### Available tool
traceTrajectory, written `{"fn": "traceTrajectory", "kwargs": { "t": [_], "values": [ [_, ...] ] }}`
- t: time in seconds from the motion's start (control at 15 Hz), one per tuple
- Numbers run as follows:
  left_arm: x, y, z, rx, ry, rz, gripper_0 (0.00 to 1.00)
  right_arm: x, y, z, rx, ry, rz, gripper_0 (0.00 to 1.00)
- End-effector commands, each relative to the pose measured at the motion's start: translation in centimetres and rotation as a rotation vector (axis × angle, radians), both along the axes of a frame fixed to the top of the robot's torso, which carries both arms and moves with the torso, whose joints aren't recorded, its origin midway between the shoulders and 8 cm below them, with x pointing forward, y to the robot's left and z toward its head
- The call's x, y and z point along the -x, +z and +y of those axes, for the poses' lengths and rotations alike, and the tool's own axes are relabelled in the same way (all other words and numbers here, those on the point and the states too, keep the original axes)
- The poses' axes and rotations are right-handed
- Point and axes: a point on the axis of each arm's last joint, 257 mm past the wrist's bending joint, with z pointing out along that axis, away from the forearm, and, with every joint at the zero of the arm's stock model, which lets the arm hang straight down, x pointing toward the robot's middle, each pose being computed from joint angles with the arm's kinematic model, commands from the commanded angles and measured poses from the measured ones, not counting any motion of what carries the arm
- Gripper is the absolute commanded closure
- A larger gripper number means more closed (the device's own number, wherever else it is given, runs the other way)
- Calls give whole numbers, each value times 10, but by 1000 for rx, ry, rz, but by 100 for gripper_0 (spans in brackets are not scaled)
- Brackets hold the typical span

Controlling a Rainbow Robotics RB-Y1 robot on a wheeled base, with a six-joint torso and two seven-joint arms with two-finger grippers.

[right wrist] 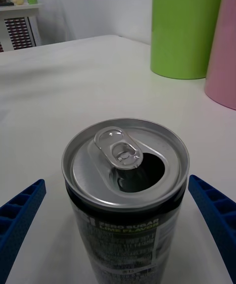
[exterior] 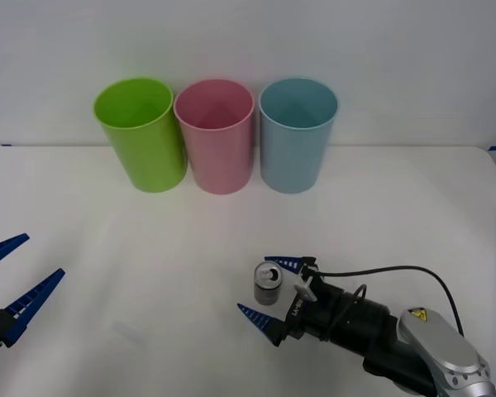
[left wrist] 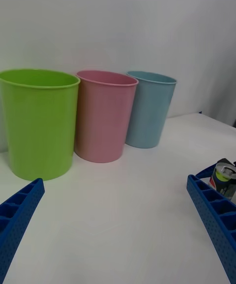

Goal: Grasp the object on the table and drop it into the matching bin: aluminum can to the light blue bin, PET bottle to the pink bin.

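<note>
A small aluminum can with an opened pull-tab top stands upright on the white table, right of centre near the front. My right gripper is open, its two blue fingers on either side of the can without touching it; the right wrist view has the can close up between the fingers. At the back stand the light blue bin and the pink bin, also seen as the light blue bin and pink bin. My left gripper waits open at the front left.
A lime green bin stands left of the pink one, the three bins in a row touching. The can peeks out behind a left finger in the left wrist view. A black cable loops off the right wrist. The wall rises behind the bins.
</note>
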Motion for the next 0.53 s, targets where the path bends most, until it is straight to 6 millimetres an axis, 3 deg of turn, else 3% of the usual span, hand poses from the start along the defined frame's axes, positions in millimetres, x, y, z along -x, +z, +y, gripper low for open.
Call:
{"fn": "traceTrajectory", "kwargs": {
  "t": [0.07,0.13,0.2,0.27,0.33,0.53],
  "values": [
    [0,0,0,0,0,0,0,-1,-1,-1,6,-6,-3,0],
    [0,0,0,0,0,0,0,-1,-1,-1,7,-6,-7,15],
    [0,0,0,0,0,0,0,-1,-1,-1,8,-6,-7,61],
    [0,0,0,0,0,0,0,-2,-1,-1,10,-5,-11,91],
    [0,0,0,0,0,0,0,-1,-1,-2,12,-5,-12,100],
    [0,0,0,0,0,0,0,-1,-1,-1,10,-4,-12,100]
  ]
}}
